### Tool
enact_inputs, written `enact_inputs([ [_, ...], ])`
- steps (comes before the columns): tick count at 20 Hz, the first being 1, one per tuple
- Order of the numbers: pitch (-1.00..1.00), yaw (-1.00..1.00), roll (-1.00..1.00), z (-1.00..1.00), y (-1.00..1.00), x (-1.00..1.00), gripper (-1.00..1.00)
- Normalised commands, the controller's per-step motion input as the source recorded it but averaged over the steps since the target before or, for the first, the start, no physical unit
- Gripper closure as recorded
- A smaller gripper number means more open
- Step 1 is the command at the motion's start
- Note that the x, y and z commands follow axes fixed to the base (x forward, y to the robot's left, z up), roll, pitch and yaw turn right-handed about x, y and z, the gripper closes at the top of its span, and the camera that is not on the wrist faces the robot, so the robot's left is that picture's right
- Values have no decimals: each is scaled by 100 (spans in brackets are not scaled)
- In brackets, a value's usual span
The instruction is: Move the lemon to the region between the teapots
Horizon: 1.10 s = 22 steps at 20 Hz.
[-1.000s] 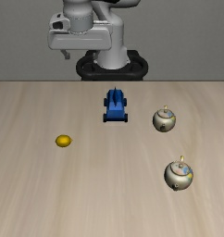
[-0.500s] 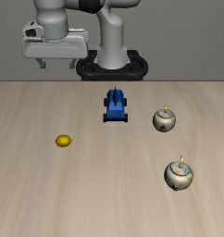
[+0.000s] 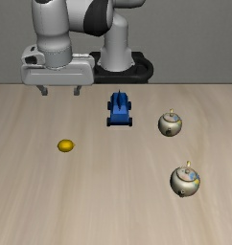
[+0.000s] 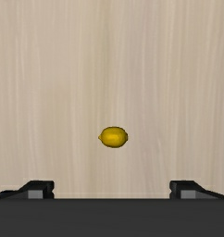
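Blue toy car point(image 3: 119, 109) on wooden table point(image 3: 32, 182)

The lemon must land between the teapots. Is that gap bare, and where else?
Yes: bare tabletop separates the rear round grey teapot from the front teapot. The widest free patch spans from the small yellow lemon to them, forward of the blue toy car. Nowhere crowded.

We look over a broad tabletop point(image 3: 32, 191) of pale wood, its faint grain running in long streaks between the exterior view's front and back. It reaches back to a straight far edge, where a plain, flat grey wall point(image 3: 199, 38) rises behind it. The light is soft and even and falls from above, leaving small, dim shadows on the wood. In the wrist view we see the same tabletop point(image 4: 58, 74) close up, with fine streaks in slightly darker beige.
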Motion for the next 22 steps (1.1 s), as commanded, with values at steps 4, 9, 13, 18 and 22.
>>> enact_inputs([
  [4, 0, 0, 0, -100, 0, 0, -100],
  [9, 0, 0, 0, -100, 0, 0, -100],
  [13, 0, 0, 0, -100, 0, 0, -100],
  [18, 0, 0, 0, -80, 0, 0, 100],
  [22, 0, 0, 0, 0, 25, 0, 100],
])
